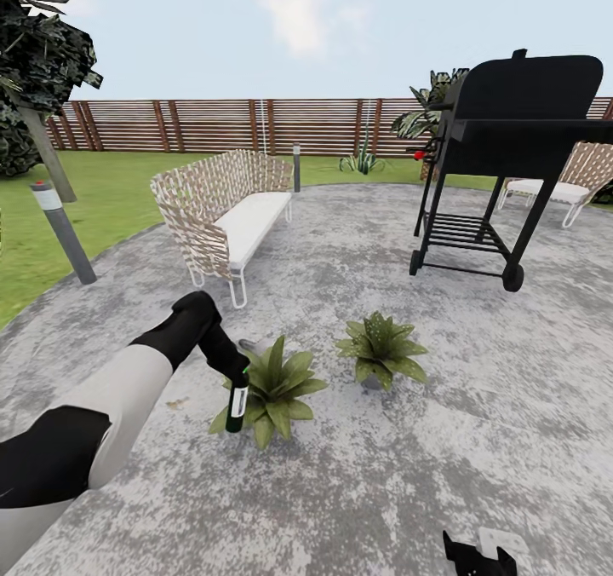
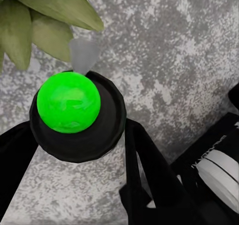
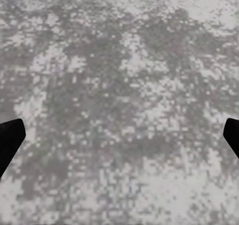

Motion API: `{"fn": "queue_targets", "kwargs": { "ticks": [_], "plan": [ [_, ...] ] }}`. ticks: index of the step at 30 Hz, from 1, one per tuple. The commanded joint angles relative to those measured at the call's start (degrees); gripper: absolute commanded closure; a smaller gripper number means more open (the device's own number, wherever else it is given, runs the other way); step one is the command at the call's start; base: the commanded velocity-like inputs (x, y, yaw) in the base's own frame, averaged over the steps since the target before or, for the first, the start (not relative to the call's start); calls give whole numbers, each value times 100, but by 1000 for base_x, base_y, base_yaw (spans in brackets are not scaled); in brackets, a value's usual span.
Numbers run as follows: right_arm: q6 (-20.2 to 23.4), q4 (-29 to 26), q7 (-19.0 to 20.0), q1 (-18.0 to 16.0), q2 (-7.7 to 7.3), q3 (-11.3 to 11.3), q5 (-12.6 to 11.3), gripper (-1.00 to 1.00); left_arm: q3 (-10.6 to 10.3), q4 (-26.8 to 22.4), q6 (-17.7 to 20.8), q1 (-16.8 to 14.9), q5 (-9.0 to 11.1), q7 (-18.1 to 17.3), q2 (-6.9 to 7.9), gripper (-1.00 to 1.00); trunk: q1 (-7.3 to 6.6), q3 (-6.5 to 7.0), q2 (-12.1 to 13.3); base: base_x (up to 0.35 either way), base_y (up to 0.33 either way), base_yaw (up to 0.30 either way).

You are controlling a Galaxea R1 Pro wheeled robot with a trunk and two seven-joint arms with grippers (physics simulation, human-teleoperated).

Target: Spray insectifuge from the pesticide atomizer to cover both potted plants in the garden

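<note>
From the head camera the left gripper (image 1: 232, 370) grips the pesticide atomizer (image 1: 237, 403) upright against the nearer potted plant (image 1: 274, 387), the left wrist camera shows its fingers (image 2: 144, 170) clamping the bottle's dark body, and the right gripper (image 3: 119, 135) gapes wide above mottled paving (image 3: 119, 75).

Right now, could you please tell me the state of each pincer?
Left pincer: shut on the pesticide atomizer, beside a potted plant.
Right pincer: open, holding nothing, above the paving.
</note>
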Motion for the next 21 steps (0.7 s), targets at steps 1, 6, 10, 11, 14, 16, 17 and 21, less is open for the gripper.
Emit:
{"fn": "queue_targets", "kwargs": {
  "ticks": [1,6,10,11,14,16,17,21],
  "plan": [
    [-19,4,6,-3,-2,47,-60,-100,-24,8,60,-2,-37,-56,4,100,0,-5,-2,177,-110,137],
    [-19,4,6,-3,-2,48,-61,-100,-33,31,60,14,-27,-56,4,100,0,-5,-2,260,-120,247],
    [-19,4,6,-3,-2,49,-60,-100,-39,32,54,20,-27,-56,-5,100,0,-5,-2,321,-22,218],
    [-19,4,6,-3,-2,48,-59,-100,-41,34,53,27,-27,-56,-9,100,0,-5,-2,286,-94,68],
    [-19,4,6,-3,-2,47,-63,-100,-43,39,48,82,-26,-56,-43,100,0,-5,-2,190,-189,27],
    [-19,4,6,-3,-7,47,-65,-100,-43,40,44,115,-28,-56,-73,100,0,-5,-2,58,-254,5],
    [-19,4,6,-3,-9,47,-65,-100,-43,40,43,119,-29,-53,-83,100,0,-5,-2,18,-267,2],
    [-19,4,6,-3,-5,47,-65,-100,-47,41,41,124,-115,-53,-104,100,0,-27,-2,5,-271,0]
  ]
}}
